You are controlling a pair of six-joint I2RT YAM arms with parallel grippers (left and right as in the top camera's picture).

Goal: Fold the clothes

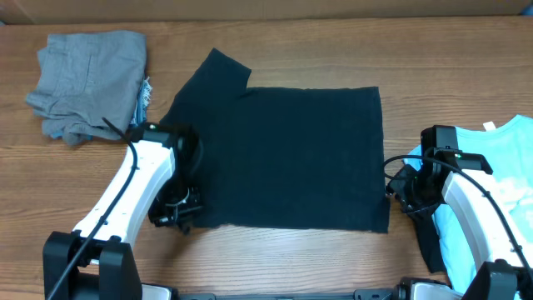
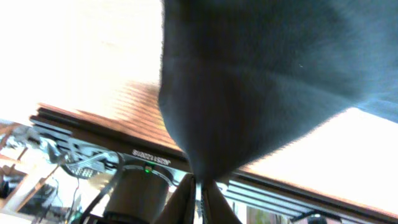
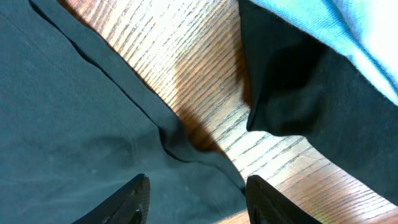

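The black T-shirt [image 1: 283, 154] lies spread flat across the middle of the table, one sleeve pointing to the far left. My left gripper [image 1: 176, 210] is at its near left corner, shut on the black cloth, which hangs from the jaws in the left wrist view [image 2: 202, 186]. My right gripper [image 1: 400, 190] is open at the shirt's near right edge. In the right wrist view its fingers [image 3: 198, 200] straddle the black hem [image 3: 112, 143] without closing on it.
A pile of grey folded garments [image 1: 90, 83] sits at the far left. A light blue T-shirt [image 1: 500, 192] lies at the right edge under my right arm, with another dark cloth [image 3: 323, 106] beside it.
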